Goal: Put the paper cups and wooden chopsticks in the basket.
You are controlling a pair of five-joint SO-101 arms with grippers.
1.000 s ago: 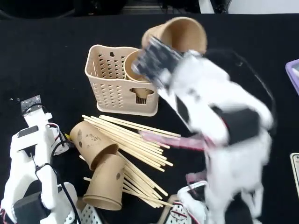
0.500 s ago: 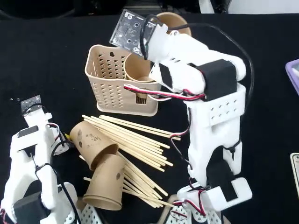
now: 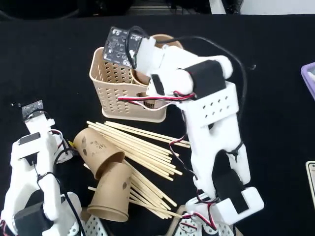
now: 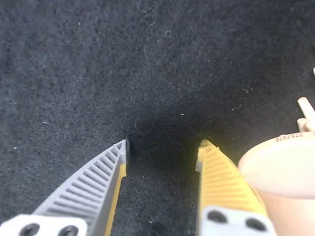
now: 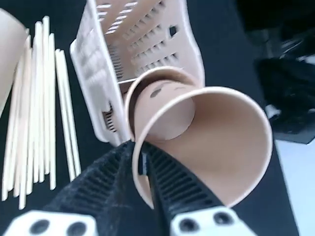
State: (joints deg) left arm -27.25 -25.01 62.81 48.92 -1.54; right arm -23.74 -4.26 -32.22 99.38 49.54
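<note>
- High view: my right arm stretches from its base at 5 o'clock to the basket point(image 3: 106, 73) at 11 o'clock, carrying a paper cup point(image 3: 165, 40) over the far rim. I judge this the drop-off of the second cup, as one cup point(image 3: 140, 74) already stands inside. Two loose cups point(image 3: 98, 150) lie on their sides at 7 o'clock, touching each other. The wooden chopsticks point(image 3: 142, 150) fan out from beneath them toward 4 o'clock, none yet in the basket. My left arm point(image 3: 29, 162) sits at 8 o'clock, beside the loose cups.
- Left wrist view: my left gripper point(image 4: 162, 145) is spread wide with nothing in it, over bare black cloth point(image 4: 147, 59). The base of a loose cup point(image 4: 280, 169) sits just beside one finger, with chopstick ends point(image 4: 306, 109) beyond it.
- Right wrist view: my right gripper point(image 5: 139, 152) is clenched on the rim of the carried cup point(image 5: 216, 137), whose base meets the mouth of the cup in the basket point(image 5: 147, 76). The next move, as I judge it, calls for lowering straight so the two nest, then letting go. A tilted release could tip the cup over the basket wall point(image 5: 142, 29). Chopsticks point(image 5: 34, 98) lie alongside.
</note>
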